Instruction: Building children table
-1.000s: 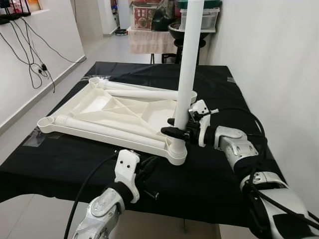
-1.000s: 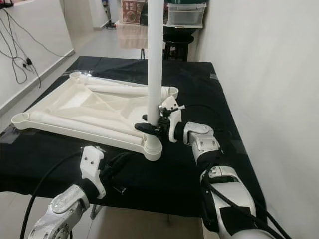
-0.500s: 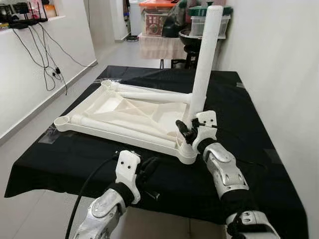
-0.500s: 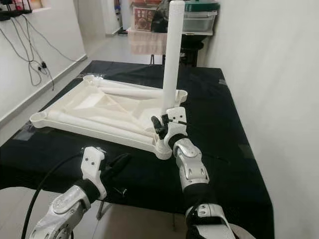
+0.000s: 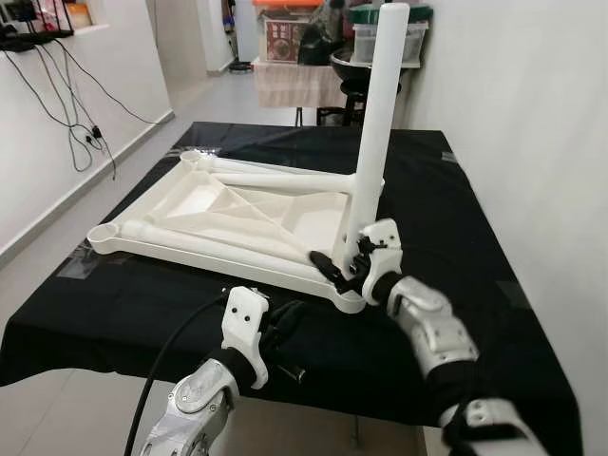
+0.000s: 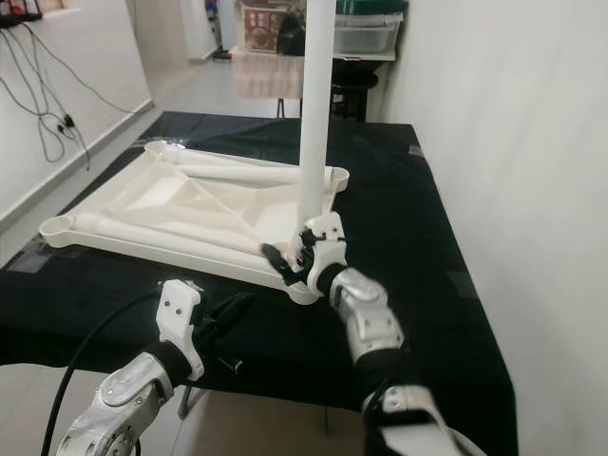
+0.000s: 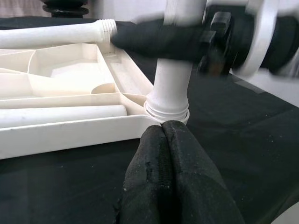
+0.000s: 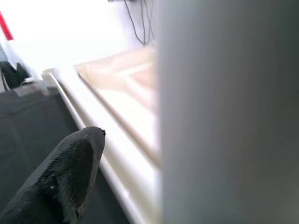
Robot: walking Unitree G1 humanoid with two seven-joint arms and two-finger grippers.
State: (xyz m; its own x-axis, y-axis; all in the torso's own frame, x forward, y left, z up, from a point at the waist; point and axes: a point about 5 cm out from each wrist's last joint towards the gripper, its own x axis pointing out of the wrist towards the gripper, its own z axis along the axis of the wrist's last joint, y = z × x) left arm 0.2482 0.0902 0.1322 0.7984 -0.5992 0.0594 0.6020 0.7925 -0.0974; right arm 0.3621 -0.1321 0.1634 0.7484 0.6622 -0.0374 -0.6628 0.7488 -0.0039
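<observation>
So far, one white leg point(image 5: 372, 133) is stood up in the tabletop point(image 5: 228, 214) corner and the right gripper point(image 5: 344, 270) is open around it. Other legs point(image 5: 275, 178) are left lying. The left gripper point(image 7: 166, 172) is closed, empty.

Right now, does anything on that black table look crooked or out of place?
Only a little. The upright white leg in the near right corner of the upside-down tabletop leans slightly, so it may not be fully seated. The right gripper is at its base. Three more legs lie loose on the tabletop, not yet fitted.
</observation>
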